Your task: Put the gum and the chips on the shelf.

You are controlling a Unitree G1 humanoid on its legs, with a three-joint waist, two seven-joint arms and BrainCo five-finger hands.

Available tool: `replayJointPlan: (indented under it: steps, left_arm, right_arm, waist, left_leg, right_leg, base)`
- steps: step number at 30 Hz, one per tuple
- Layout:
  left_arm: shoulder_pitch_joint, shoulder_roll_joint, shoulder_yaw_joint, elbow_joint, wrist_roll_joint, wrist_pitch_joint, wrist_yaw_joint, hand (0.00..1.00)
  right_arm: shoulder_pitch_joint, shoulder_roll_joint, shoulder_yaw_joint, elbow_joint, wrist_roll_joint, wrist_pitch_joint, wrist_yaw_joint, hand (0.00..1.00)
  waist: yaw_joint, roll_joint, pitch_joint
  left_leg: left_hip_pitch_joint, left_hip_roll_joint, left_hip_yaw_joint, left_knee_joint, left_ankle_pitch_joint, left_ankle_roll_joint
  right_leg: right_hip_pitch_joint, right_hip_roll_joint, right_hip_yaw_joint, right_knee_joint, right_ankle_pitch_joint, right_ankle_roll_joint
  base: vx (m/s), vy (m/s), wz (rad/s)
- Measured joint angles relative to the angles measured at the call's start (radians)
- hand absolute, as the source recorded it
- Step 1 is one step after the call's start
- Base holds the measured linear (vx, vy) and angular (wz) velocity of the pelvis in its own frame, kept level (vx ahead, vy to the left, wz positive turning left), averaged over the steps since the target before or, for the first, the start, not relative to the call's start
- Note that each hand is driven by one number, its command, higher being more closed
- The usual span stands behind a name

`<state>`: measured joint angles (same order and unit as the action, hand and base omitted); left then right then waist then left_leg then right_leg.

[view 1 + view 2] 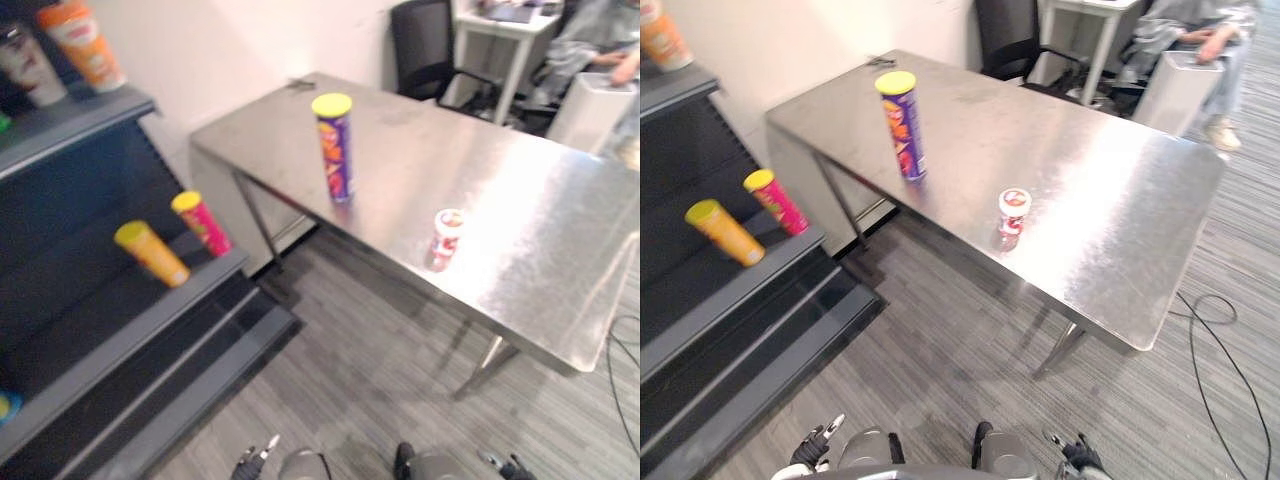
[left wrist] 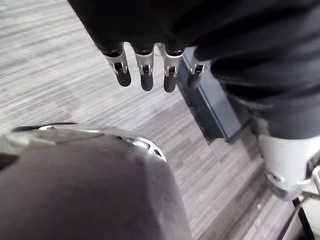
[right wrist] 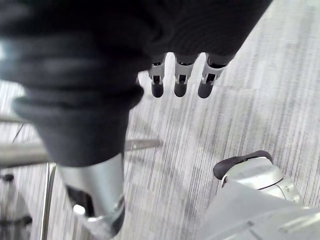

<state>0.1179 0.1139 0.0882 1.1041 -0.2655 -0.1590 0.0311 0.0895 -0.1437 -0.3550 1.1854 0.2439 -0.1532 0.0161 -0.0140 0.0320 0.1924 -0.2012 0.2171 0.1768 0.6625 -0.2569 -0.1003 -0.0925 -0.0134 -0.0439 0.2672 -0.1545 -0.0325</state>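
gum and chips not yet picked up: where the reach could fail

gum point(image 1: 447, 238), a small red-and-white tub, stands on the worktop point(image 1: 540, 200) near its front edge. the chips point(image 1: 334, 147), a tall purple can with a yellow lid, stands upright further along towards the shelf point(image 1: 130, 300), well apart from the gum. both hands are empty: the left hand point(image 2: 145, 67) and the right hand point(image 3: 181, 79) hang low over the floor, fingers straight and loosely spread, touching nothing.

judging from this, no part of the task is done, and the hazards lie in the reach. the chips can is tall and narrow, so a finger that meets it high up, or a grip that closes off-centre, would likely tip it. once down, it could roll off the worktop. the gum is small and close to the edge, so a sweeping approach could knock it to the floor.

the shelf is the other weak spot. a yellow can point(image 1: 152, 254) and a pink can point(image 1: 203, 223) stand upright on its middle board, so anything set down among them could nudge one over.
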Motion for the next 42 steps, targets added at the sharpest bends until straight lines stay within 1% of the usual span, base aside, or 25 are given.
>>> replayJointPlan:
  steps: [1, 2, 3, 4, 5, 6, 7, 9, 10, 11, 12, 13, 14, 16, 17, 18, 19, 20, 24, 28, 29, 33, 38, 40, 42]
  left_arm:
    - [0.0, 0.0, 0.005, 0.0, 0.0, -0.003, 0.0, 0.0]
    - [-0.002, -0.007, 0.03, 0.0, 0.002, -0.004, 0.0, 0.0]
    - [-0.005, -0.014, 0.049, 0.001, 0.002, -0.005, 0.0, 0.0]
    - [-0.004, -0.018, 0.059, 0.003, 0.002, -0.004, 0.0, 0.0]
    - [0.003, -0.031, 0.077, 0.006, 0.002, -0.005, 0.0, 0.0]
    - [0.008, -0.034, 0.076, 0.01, 0.001, -0.005, 0.0, 0.0]
    - [0.016, -0.015, 0.074, 0.015, 0.002, -0.006, -0.008, 0.0]
    - [0.015, 0.005, 0.066, 0.025, 0.006, -0.006, -0.014, 0.0]
    - [0.004, 0.02, 0.051, 0.046, 0.015, -0.004, -0.017, 0.0]
    - [0.001, 0.028, 0.029, 0.051, 0.023, -0.004, -0.017, 0.0]
    - [0.0, 0.034, 0.013, 0.05, 0.037, -0.005, -0.018, 0.0]
    - [-0.001, 0.036, 0.003, 0.051, 0.043, -0.004, -0.019, 0.0]
    - [0.0, 0.039, -0.022, 0.052, 0.05, -0.004, -0.019, 0.0]
    - [0.002, 0.036, -0.047, 0.075, 0.052, -0.004, -0.02, 0.0]
    - [0.003, 0.029, -0.055, 0.09, 0.054, -0.004, -0.021, 0.0]
    - [0.003, 0.023, -0.056, 0.091, 0.056, -0.004, -0.022, 0.0]
    - [0.001, 0.025, -0.06, 0.091, 0.061, -0.004, -0.023, 0.0]
    - [-0.003, 0.03, -0.074, 0.091, 0.078, -0.004, -0.026, 0.0]
    - [-0.024, 0.027, -0.09, 0.11, 0.086, -0.005, -0.03, 0.0]
    - [-0.035, 0.03, -0.087, 0.11, 0.091, -0.005, -0.035, 0.0]
    - [-0.035, 0.032, -0.083, 0.11, 0.091, -0.005, -0.035, 0.0]
    - [-0.033, 0.037, -0.081, 0.111, 0.092, -0.005, -0.036, 0.0]
    - [-0.032, 0.037, -0.051, 0.109, 0.131, -0.004, -0.036, 0.0]
    - [-0.031, 0.038, -0.05, 0.109, 0.131, -0.004, -0.036, 0.0]
    - [-0.024, 0.038, -0.045, 0.107, 0.131, -0.004, -0.036, 0.0]
  right_arm:
    - [0.009, 0.003, -0.017, 0.0, 0.0, 0.0, -0.003, 0.0]
    - [0.015, 0.007, -0.035, -0.003, 0.0, 0.0, -0.009, 0.0]
    - [0.028, 0.011, -0.042, -0.013, -0.001, 0.0, -0.009, 0.0]
    - [0.037, 0.013, -0.047, -0.023, -0.001, 0.0, -0.009, 0.0]
    - [0.058, 0.02, -0.055, -0.045, -0.001, 0.0, -0.009, 0.0]
    - [0.065, 0.022, -0.064, -0.048, -0.001, 0.0, -0.009, 0.0]
    - [0.074, 0.056, -0.067, -0.044, -0.002, 0.003, -0.002, 0.0]
    - [0.076, 0.08, -0.067, -0.037, -0.004, 0.007, 0.006, 0.0]
    - [0.078, 0.097, -0.066, -0.037, -0.005, 0.01, 0.016, 0.0]
    - [0.079, 0.103, -0.064, -0.037, -0.008, 0.011, 0.017, 0.0]
    - [0.078, 0.105, -0.051, -0.034, -0.008, 0.011, 0.018, 0.0]
    - [0.075, 0.105, -0.042, -0.033, -0.008, 0.011, 0.018, 0.0]
    - [0.061, 0.101, -0.027, -0.033, -0.008, 0.01, 0.019, 0.0]
    - [0.046, 0.083, -0.015, -0.03, -0.009, 0.01, 0.019, 0.0]
    - [0.031, 0.07, 0.012, -0.029, -0.011, 0.01, 0.019, 0.0]
    - [0.017, 0.06, 0.021, -0.03, -0.014, 0.009, 0.019, 0.0]
    - [0.012, 0.059, 0.022, -0.03, -0.017, 0.009, 0.018, 0.0]
    - [0.013, 0.06, 0.03, -0.03, -0.029, 0.007, 0.017, 0.0]
    - [0.038, 0.05, 0.025, -0.01, -0.04, 0.007, 0.016, 0.0]
    - [0.04, 0.053, -0.005, 0.012, -0.04, 0.009, 0.015, 0.0]
    - [0.039, 0.053, -0.025, 0.016, -0.04, 0.009, 0.016, 0.0]
    - [0.028, 0.051, -0.118, 0.017, -0.038, 0.009, 0.01, 0.0]
    - [0.02, 0.045, -0.201, 0.021, -0.038, 0.01, -0.012, 0.0]
    - [0.016, 0.043, -0.226, 0.021, -0.038, 0.01, -0.013, 0.0]
    - [0.015, 0.041, -0.233, 0.02, -0.038, 0.01, -0.018, 0.0]
  waist:
    - [-0.002, 0.0, 0.0]
    - [-0.003, 0.0, 0.0]
    - [-0.003, 0.001, -0.001]
    - [-0.006, 0.005, -0.002]
    - [-0.005, 0.015, -0.008]
    - [-0.004, 0.025, -0.017]
    - [-0.005, -0.003, -0.032]
    - [-0.009, -0.032, -0.042]
    - [-0.015, -0.048, -0.052]
    - [-0.013, -0.054, -0.059]
    - [-0.012, -0.064, -0.065]
    - [-0.012, -0.067, -0.068]
    - [-0.013, -0.061, -0.07]
    - [-0.01, -0.046, -0.077]
    - [-0.011, -0.027, -0.085]
    - [-0.01, -0.013, -0.093]
    - [-0.011, -0.012, -0.093]
    - [-0.011, -0.013, -0.093]
    - [-0.013, -0.003, -0.095]
    - [-0.011, -0.006, -0.097]
    - [-0.008, -0.006, -0.097]
    - [-0.008, -0.015, -0.096]
    - [-0.008, -0.026, -0.096]
    - [-0.008, -0.025, -0.096]
    - [-0.008, -0.029, -0.097]
  left_leg:
    - [0.001, -0.016, -0.043, -0.081, 0.003, -0.003]
    - [-0.003, -0.036, -0.14, -0.222, 0.022, 0.0]
    - [-0.001, -0.046, -0.219, -0.321, 0.044, 0.006]
    - [0.001, -0.046, -0.249, -0.353, 0.05, 0.002]
    - [0.012, -0.036, -0.266, -0.375, 0.07, -0.027]
    - [0.018, -0.043, -0.259, -0.364, 0.091, -0.033]
    - [0.036, -0.067, -0.188, -0.365, 0.095, -0.033]
    - [0.053, -0.093, -0.151, -0.374, 0.088, -0.021]
    - [0.072, -0.126, -0.126, -0.392, 0.079, -0.005]
    - [0.085, -0.141, -0.107, -0.404, 0.074, 0.004]
    - [0.097, -0.156, -0.08, -0.418, 0.07, 0.011]
    - [0.104, -0.16, -0.067, -0.422, 0.066, 0.019]
    - [0.12, -0.162, -0.037, -0.423, 0.057, 0.03]
    - [0.15, -0.151, 0.016, -0.435, 0.04, 0.038]
    - [0.168, -0.135, 0.056, -0.457, 0.047, 0.05]
    - [0.183, -0.12, 0.092, -0.477, 0.051, 0.052]
    - [0.19, -0.12, 0.099, -0.484, 0.054, 0.055]
    - [0.205, -0.126, 0.111, -0.484, 0.054, 0.055]
    - [0.258, -0.137, 0.105, -0.486, 0.054, 0.055]
    - [0.256, -0.147, 0.08, -0.49, 0.054, 0.055]
    - [0.256, -0.149, 0.079, -0.494, 0.054, 0.055]
    - [0.257, -0.158, 0.076, -0.51, 0.054, 0.055]
    - [0.259, -0.163, 0.076, -0.543, 0.054, 0.055]
    - [0.262, -0.162, 0.075, -0.559, 0.059, 0.063]
    - [0.27, -0.161, 0.079, -0.574, 0.071, 0.063]
  right_leg:
    - [0.0, 0.001, 0.021, 0.002, -0.003, 0.005]
    - [-0.005, 0.001, 0.07, 0.007, -0.008, 0.014]
    - [-0.011, 0.001, 0.113, 0.016, -0.017, 0.028]
    - [-0.012, 0.001, 0.128, 0.018, -0.022, 0.036]
    - [-0.013, 0.003, 0.162, 0.025, -0.033, 0.057]
    - [-0.01, 0.0, 0.183, 0.025, -0.036, 0.064]
    - [-0.004, -0.032, 0.22, 0.019, -0.022, 0.088]
    - [-0.001, -0.064, 0.214, 0.015, -0.021, 0.088]
    - [0.014, -0.102, 0.223, -0.039, -0.016, 0.099]
    - [0.012, -0.12, 0.24, -0.062, -0.015, 0.109]
    - [0.009, -0.134, 0.264, -0.068, -0.002, 0.127]
    - [0.009, -0.138, 0.275, -0.072, 0.003, 0.133]
    - [0.009, -0.146, 0.277, -0.075, 0.018, 0.155]
    - [0.007, -0.142, 0.257, -0.094, 0.047, 0.15]
    - [-0.005, -0.129, 0.192, -0.11, 0.09, 0.13]
    - [-0.012, -0.12, 0.078, -0.133, 0.126, 0.11]
    - [-0.008, -0.12, 0.022, -0.147, 0.136, 0.101]
    - [0.003, -0.124, -0.019, -0.167, 0.139, 0.101]
    - [0.069, -0.138, -0.02, -0.209, 0.144, 0.109]
    - [0.087, -0.151, -0.066, -0.241, 0.153, 0.124]
    - [0.093, -0.152, -0.069, -0.252, 0.159, 0.134]
    - [0.102, -0.159, -0.083, -0.283, 0.169, 0.149]
    - [0.1, -0.158, -0.09, -0.32, 0.177, 0.155]
    - [0.097, -0.153, -0.092, -0.325, 0.184, 0.149]
    - [0.097, -0.15, -0.092, -0.336, 0.188, 0.146]
  base:
    - [0.18, 0.335, -1.35]
    - [0.19, 0.388, -1.41]
    - [0.17, 0.351, -1.39]
    - [0.18, 0.392, -1.32]
    - [0.16, 0.34, -1.0]
    - [0.27, 0.478, -1.42]
    - [0.24, 0.37, -1.07]
    - [0.22, 0.312, -0.75]
    - [0.17, 0.272, -0.48]
    - [0.2, 0.305, -0.5]
    - [0.14, 0.178, -0.39]
    - [0.18, 0.18, -0.55]
    - [0.18, 0.133, -0.73]
    - [0.18, 0.098, -0.87]
    - [0.18, 0.058, -1.01]
    - [0.18, 0.054, -1.02]
    - [0.21, 0.041, -0.9]
    - [0.2, 0.039, -0.62]
    - [0.13, 0.027, -0.23]
    - [0.05, 0.007, 0.16]
    - [0.0, 0.023, 0.13]
    - [-0.04, 0.006, 0.02]
    - [-0.1, -0.026, -0.06]
    - [-0.12, -0.048, -0.03]
    - [-0.11, -0.042, -0.06]
